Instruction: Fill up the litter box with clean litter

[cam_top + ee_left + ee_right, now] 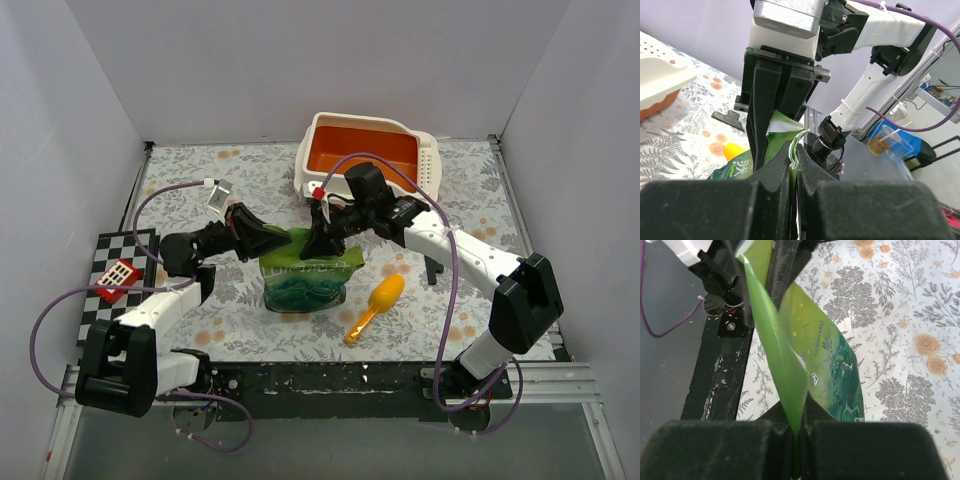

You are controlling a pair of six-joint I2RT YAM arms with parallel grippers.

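The litter box point(425, 150), white outside and orange inside, stands at the far side of the table; its inside shows bare orange. No loose litter is visible. A green foil bag point(305, 280) stands upright at the table's middle. My left gripper point(283, 240) is shut on the bag's top edge from the left, and the foil shows pinched between its fingers in the left wrist view point(794, 160). My right gripper point(322, 238) is shut on the same top edge from the right, with the green foil point(790, 385) clamped in its jaws.
A yellow-orange scoop point(376, 304) lies on the floral cloth right of the bag. A checkered board with a red piece point(118, 280) lies at the left. A small black part point(432, 270) sits near the right arm. White walls enclose three sides.
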